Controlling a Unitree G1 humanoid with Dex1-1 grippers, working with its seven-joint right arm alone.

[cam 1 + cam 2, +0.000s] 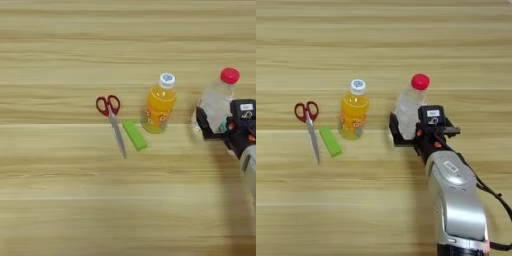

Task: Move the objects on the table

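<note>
Right eye view shows my gripper (406,127) open around the lower body of the clear red-capped bottle (410,105), standing right of the orange juice bottle (353,112) on the table (381,45). Its thin wall looks slippery and top-heavy, so I judge a low, loose grip could let it tilt, slide out, or knock the juice bottle.

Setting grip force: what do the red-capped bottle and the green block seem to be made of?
Red-capped bottle: likely thin clear plastic; the table grain shows through its wall, and the cap is opaque red. Green block: solid, matte, uniform green, possibly plastic or foam; the look leaves it open.
</note>
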